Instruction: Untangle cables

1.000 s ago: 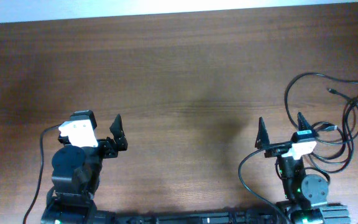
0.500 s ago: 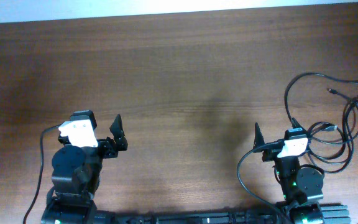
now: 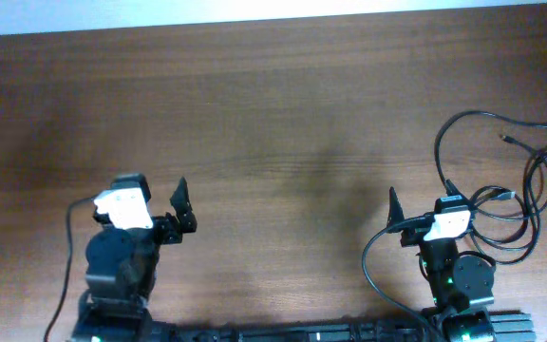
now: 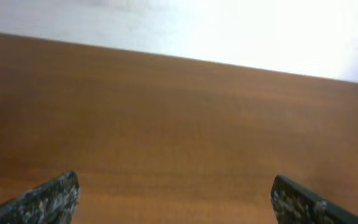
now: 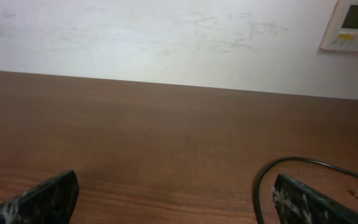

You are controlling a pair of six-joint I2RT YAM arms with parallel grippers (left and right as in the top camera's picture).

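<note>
At the frame's lower right, I park the right gripper, jaws spread, beside the cables for a first pick; the left gripper is in motion, apart, likewise spread.

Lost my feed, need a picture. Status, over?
Left gripper open, empty. Right gripper open, empty, next to cables. Cables tangled at table's right side, ungripped. Nothing in the way.

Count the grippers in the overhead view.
2. The left gripper is at the lower left of the table, open. The right gripper is at the lower right, open, beside the cables. None looks hidden.
</note>
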